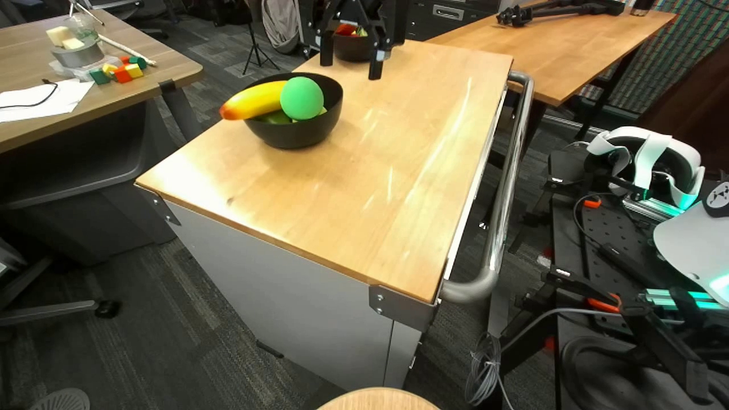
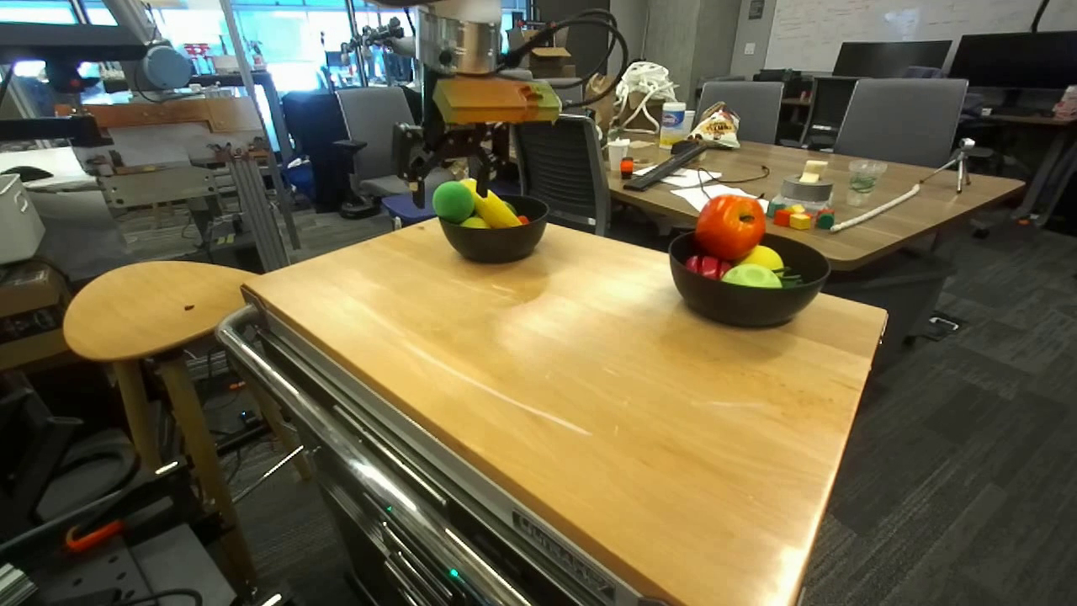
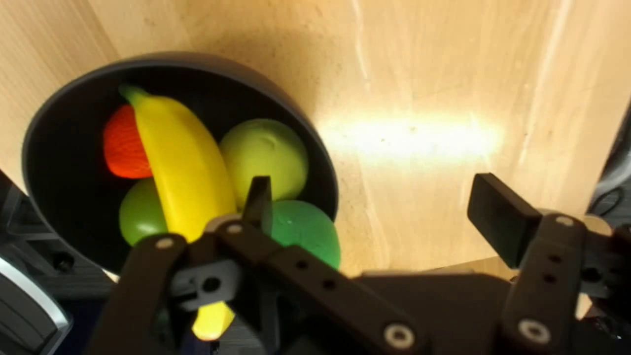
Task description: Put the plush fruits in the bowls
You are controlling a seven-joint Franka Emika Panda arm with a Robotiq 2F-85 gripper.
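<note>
One black bowl (image 3: 56,162) holds a yellow banana (image 3: 182,167), a red fruit (image 3: 125,148), a small green fruit (image 3: 143,209), a yellow-green fruit (image 3: 268,150) and a round green fruit (image 3: 308,229) by the rim. The banana (image 1: 256,99) pokes out over the edge. The second black bowl (image 2: 749,307) contains an orange-red fruit (image 2: 730,227) on top, with red, yellow and light-green fruits under it. Beside and above the banana's bowl hangs my gripper (image 3: 380,212), open wide, nothing between its fingers; one finger overlaps the green fruit in the wrist view.
Both bowls stand on a wooden cart top (image 1: 376,171) with a metal handle (image 1: 515,171) along one side. A wooden stool (image 2: 160,307) stands off one end. Another table (image 2: 917,189) with small blocks is close by.
</note>
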